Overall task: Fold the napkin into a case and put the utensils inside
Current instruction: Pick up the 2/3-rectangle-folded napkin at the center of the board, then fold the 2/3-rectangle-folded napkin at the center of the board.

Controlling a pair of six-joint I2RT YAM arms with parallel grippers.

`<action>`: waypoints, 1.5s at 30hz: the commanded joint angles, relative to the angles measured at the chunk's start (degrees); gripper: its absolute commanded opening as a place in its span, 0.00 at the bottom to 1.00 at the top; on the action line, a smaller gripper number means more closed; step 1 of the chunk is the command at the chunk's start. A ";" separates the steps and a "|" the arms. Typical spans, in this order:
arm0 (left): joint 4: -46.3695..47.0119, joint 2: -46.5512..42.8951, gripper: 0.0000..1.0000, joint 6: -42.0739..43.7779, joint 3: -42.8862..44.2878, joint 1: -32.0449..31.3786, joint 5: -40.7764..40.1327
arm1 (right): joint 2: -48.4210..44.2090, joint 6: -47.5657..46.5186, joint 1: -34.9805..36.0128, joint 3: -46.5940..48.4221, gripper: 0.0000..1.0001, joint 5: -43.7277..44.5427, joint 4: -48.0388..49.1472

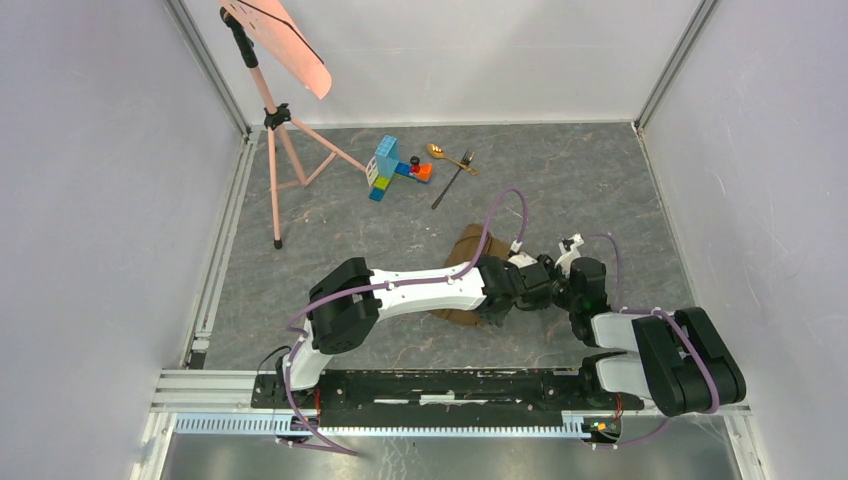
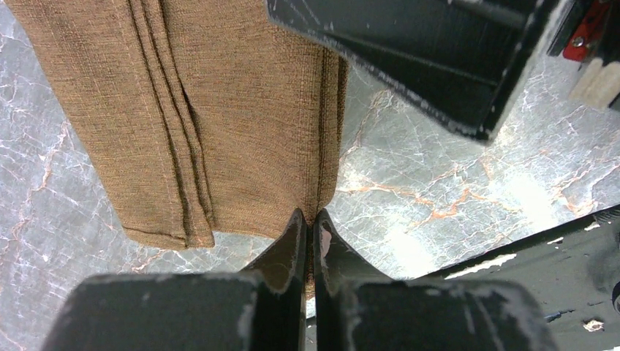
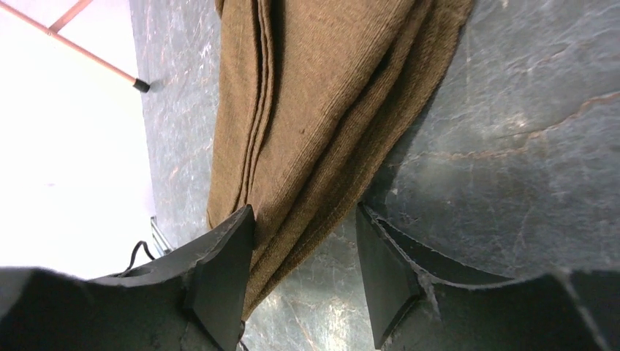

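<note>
The brown folded napkin [image 1: 462, 250] lies on the marble table, mostly hidden under my left arm. My left gripper [image 1: 540, 288] is shut on the napkin's near corner edge in the left wrist view [image 2: 313, 221]; the napkin [image 2: 219, 110] stretches away from it. My right gripper [image 1: 572, 290] is close beside it, open, with its jaws astride a folded edge of the napkin [image 3: 314, 95] in the right wrist view [image 3: 303, 216]. The gold spoon [image 1: 445, 155] and the dark fork [image 1: 453, 182] lie at the far middle of the table, apart from both grippers.
Colourful toy blocks [image 1: 393, 168] stand just left of the spoon. A pink tripod [image 1: 280, 130] with a pink sheet stands at the far left. White walls enclose the table. The right gripper's body [image 2: 439, 58] shows close by in the left wrist view.
</note>
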 commanded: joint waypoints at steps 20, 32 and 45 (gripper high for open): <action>8.76 -12.11 0.56 2.55 -4.37 5.74 18.04 | 1.46 -16.42 -0.73 5.99 0.00 3.26 -5.90; 37.16 -16.29 0.26 -10.55 -21.35 24.79 33.18 | 2.04 -27.01 -2.70 14.46 0.00 -2.51 -14.66; 41.94 -3.45 0.09 -11.92 -21.05 26.96 27.03 | 3.92 -28.47 -2.37 20.13 0.00 -3.17 -19.55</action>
